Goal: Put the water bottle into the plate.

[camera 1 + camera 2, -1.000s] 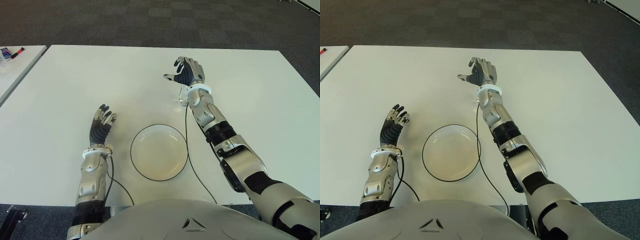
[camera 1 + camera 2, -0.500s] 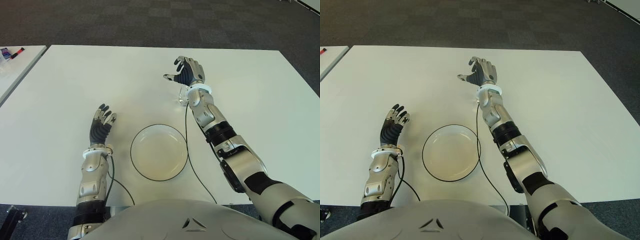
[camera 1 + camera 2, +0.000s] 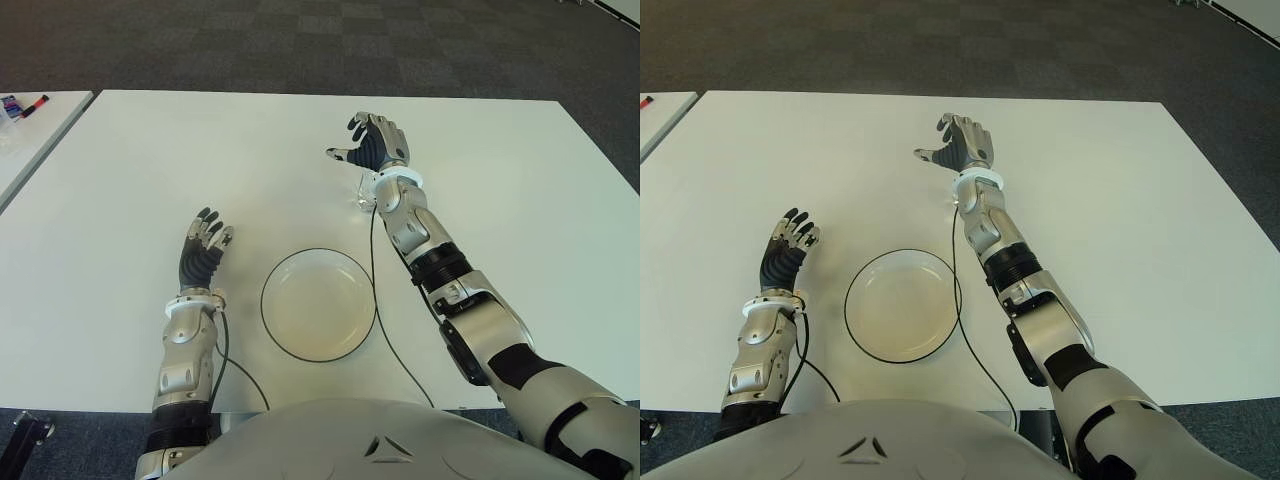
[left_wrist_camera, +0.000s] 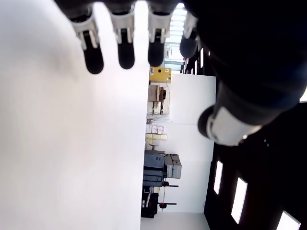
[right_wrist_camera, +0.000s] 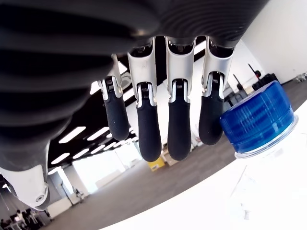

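— White desk (image 3: 120,180) filled most of the frame, and where was the bottle (image 3: 364,192)?

— Just above centre in the eye views, a clear thing mostly hidden behind the right wrist. The right wrist view showed its blue cap (image 5: 259,117) close beside the fingertips (image 5: 175,132).

— Did the right hand (image 3: 372,145) have hold of it?

— No. That hand showed just above the bottle in the frame, with its fingers spread and only loosely bent and the thumb out to the left. In the wrist view the four fingers hung straight down with nothing between them and the palm; the cap sat off to one side of them. Whether a finger touched the cap I could not tell.

— And the plate (image 3: 318,303)?

— Round and pale with a dark rim, at lower centre of the frame, apart from the bottle. Nothing lay in it. A thin black cable (image 3: 378,290) ran down from the right wrist past its right edge.

— The left hand (image 3: 202,248)?

— Left of the plate, at lower left of the frame, with its fingers pointing up the frame, relaxed and holding nothing. Its own wrist view showed the fingertips (image 4: 125,50) straight out over bare desk.

— Anything else?

— A second white desk (image 3: 30,130) at the left edge, and dark carpet (image 3: 300,40) across the top.
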